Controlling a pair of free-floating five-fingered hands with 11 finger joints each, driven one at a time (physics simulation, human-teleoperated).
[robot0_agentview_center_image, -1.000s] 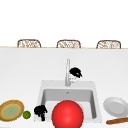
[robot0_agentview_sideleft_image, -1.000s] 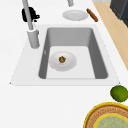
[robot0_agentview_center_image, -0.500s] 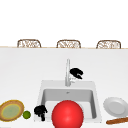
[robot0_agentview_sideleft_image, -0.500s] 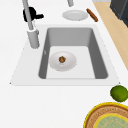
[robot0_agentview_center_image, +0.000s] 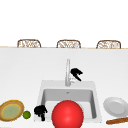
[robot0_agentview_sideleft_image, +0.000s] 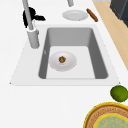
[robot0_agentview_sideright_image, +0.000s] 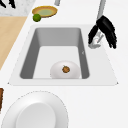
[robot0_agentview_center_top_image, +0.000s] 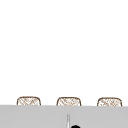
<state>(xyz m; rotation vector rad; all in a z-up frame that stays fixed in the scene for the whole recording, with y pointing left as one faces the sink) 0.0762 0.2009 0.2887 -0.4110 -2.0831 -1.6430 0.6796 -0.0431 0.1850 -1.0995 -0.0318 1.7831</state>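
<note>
Hovering my right hand (robot0_agentview_center_image: 76, 73) beside the faucet (robot0_agentview_center_image: 67, 72), centre frame, fingers loosely spread, touching its lever I judge, no firm grasp yet. My left hand (robot0_agentview_center_image: 40, 111), open, idles lower left near the lime (robot0_agentview_center_image: 26, 114).

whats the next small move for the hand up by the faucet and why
Probably ease the right hand a touch left onto the small lever at the base of the tall grey metal faucet. Its fingers hang relaxed just beside that lever, seemingly not gripping it. The left hand hangs at the white sink's front-left corner.
</note>
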